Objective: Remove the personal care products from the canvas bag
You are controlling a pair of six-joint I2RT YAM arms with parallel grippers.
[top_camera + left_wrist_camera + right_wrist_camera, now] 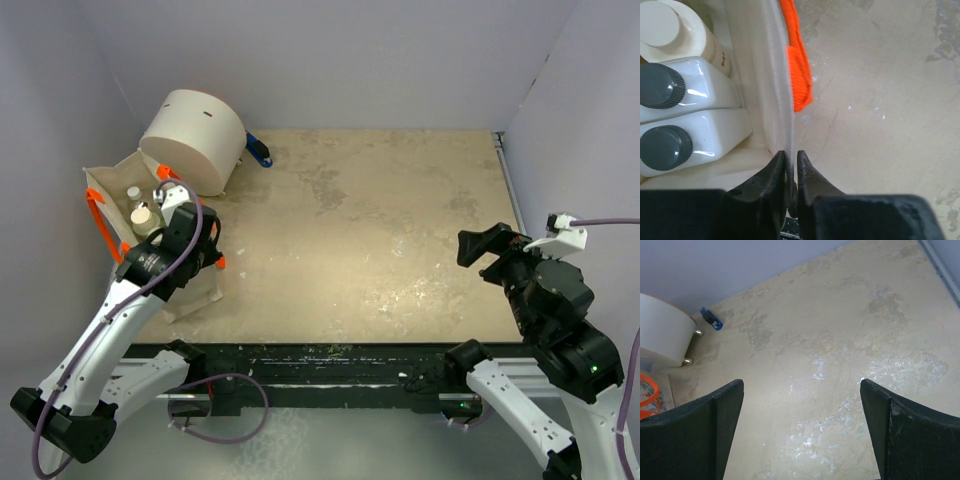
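Your left gripper [791, 162] pinches the side wall of the canvas bag [772, 75] at the table's [840, 315] left edge. Inside stand two white square bottles [705, 90], with a cream round bottle [670, 25] beyond them. Your right gripper [801, 387] hangs wide open, well apart.

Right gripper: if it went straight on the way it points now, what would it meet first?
Most likely the back wall. The right gripper, jaws open, points nearly level over the table towards it; the cylinder sits well left of that line. Depth is unclear.
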